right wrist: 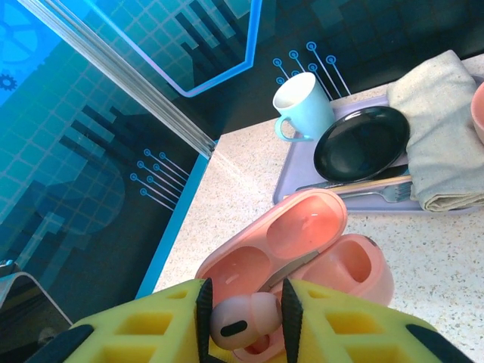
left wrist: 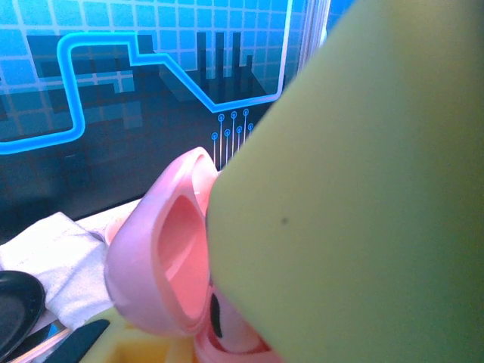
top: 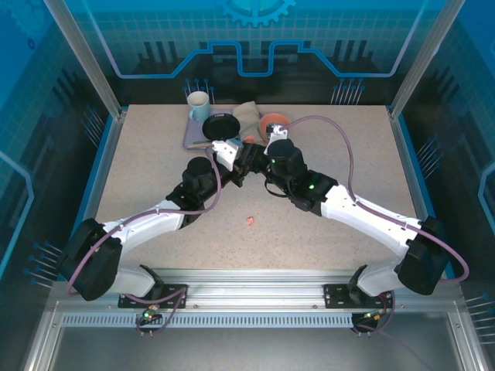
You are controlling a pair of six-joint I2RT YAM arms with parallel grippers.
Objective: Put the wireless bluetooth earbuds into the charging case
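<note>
My left gripper is shut on the pink charging case, holding it above the table's middle with its lid swung open. One yellow finger pad hides most of the case's base. My right gripper hovers over the open case, its black pads against both sides of a pale pink earbud. The bud's lower end sits at the near socket, and the far socket is empty. Another coral earbud lies loose on the table in front of both arms.
A lilac tray at the back holds a pale blue mug, a black plate, cutlery and a folded cloth. An orange bowl sits beside it. A printed wall lines the table's left edge.
</note>
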